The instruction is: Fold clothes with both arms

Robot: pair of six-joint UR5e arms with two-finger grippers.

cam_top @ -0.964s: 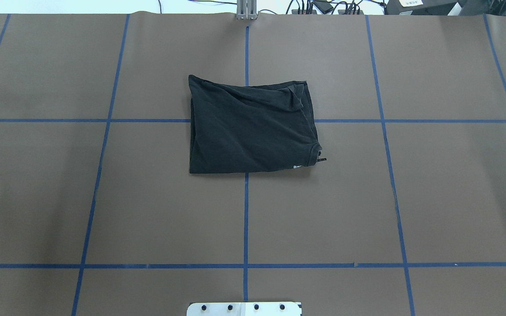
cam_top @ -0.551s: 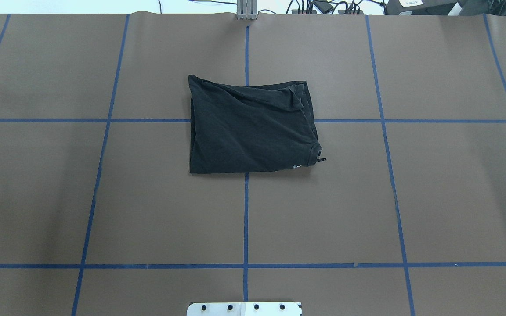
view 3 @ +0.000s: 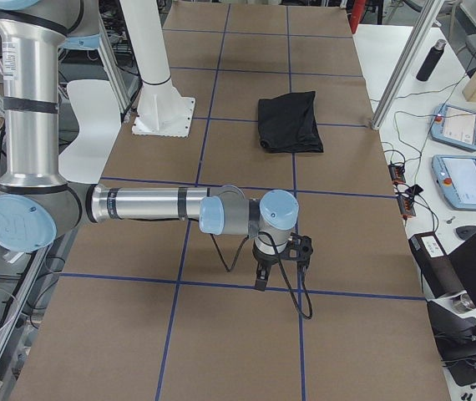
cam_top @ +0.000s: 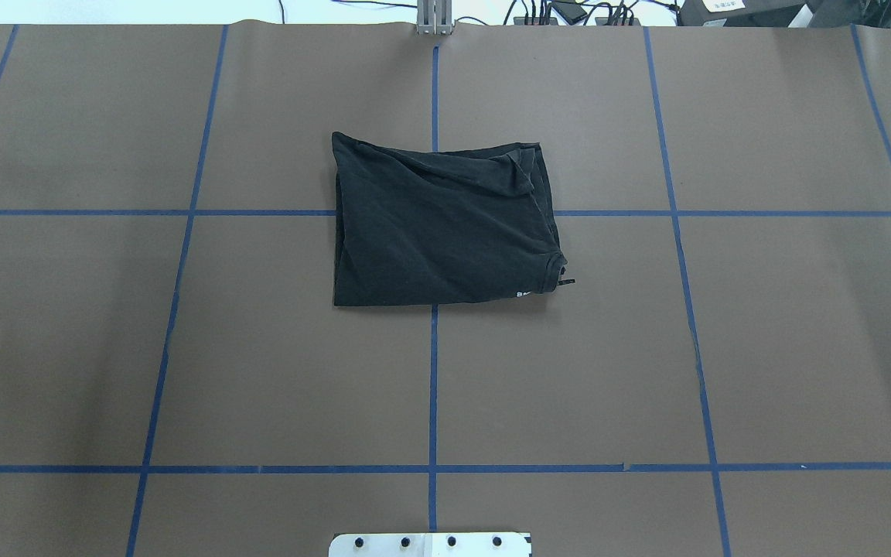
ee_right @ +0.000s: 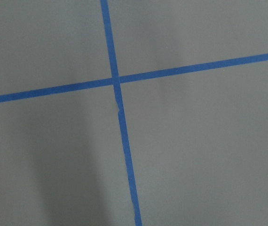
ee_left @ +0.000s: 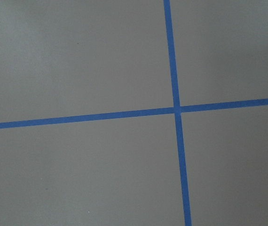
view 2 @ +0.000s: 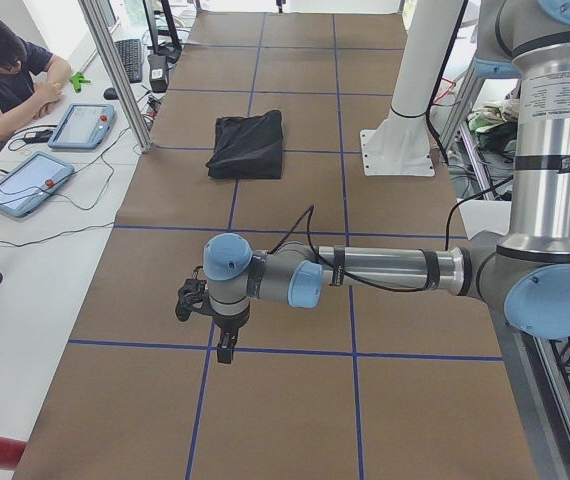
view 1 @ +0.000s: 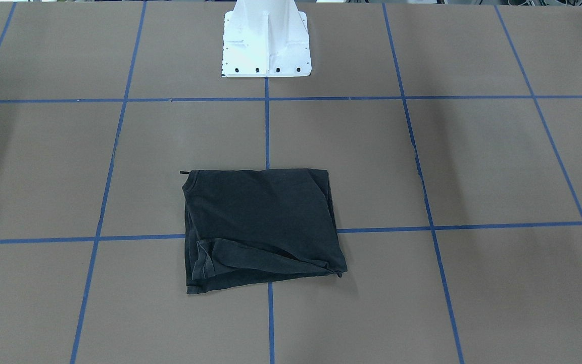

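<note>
Both grippers hang over bare brown desk, far from the work. The left gripper points down in the lower middle of the left-end view, the right gripper does the same in the right-end view, and from those angles I cannot tell whether either pair of fingers is apart or together. Each wrist camera sees only a crossing of blue tape lines, no cloth.

Out from them, the black T-shirt lies well apart from both, in the upper centre of the overhead frame, straddling the middle tape line. It is a compact, roughly rectangular bundle, its long axis running left to right in that frame, with the collar at its lower right corner and a loose ridge of fabric along the upper edge.

Neither arm looks clearly nearer; the bundle sits only slightly toward the overhead frame's right. To my eye the folding looks finished or nearly so. Any further fold would need both arms to travel inward toward the centre.
</note>
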